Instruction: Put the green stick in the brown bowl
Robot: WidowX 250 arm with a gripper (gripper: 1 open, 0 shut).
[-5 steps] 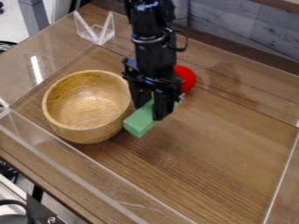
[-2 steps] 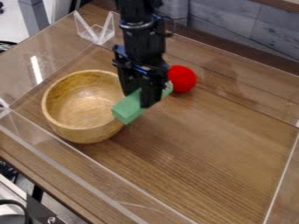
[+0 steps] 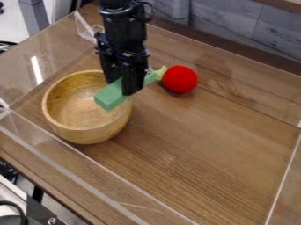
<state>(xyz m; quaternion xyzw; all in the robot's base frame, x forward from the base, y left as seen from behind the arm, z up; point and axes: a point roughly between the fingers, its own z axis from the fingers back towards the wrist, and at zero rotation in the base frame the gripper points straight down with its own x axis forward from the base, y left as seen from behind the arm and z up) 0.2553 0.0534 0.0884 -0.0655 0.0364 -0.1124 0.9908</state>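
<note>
The green stick (image 3: 114, 95) hangs tilted in my gripper (image 3: 125, 82), whose black fingers are shut around its middle. Its lower end sits over the right inner rim of the brown bowl (image 3: 69, 110), a round wooden bowl at the left of the table. The stick looks to be just above the rim; I cannot tell whether it touches. The inside of the bowl holds nothing else.
A red round fruit (image 3: 179, 80) with a small green leaf lies just right of the gripper. Clear acrylic walls (image 3: 141, 198) fence the wooden table on all sides. A clear folded stand (image 3: 84, 24) sits at the back left.
The gripper has carried the green stick leftward and slightly up, from beside the bowl's right wall to over its rim. The red fruit, hidden before behind the arm, now shows fully.
</note>
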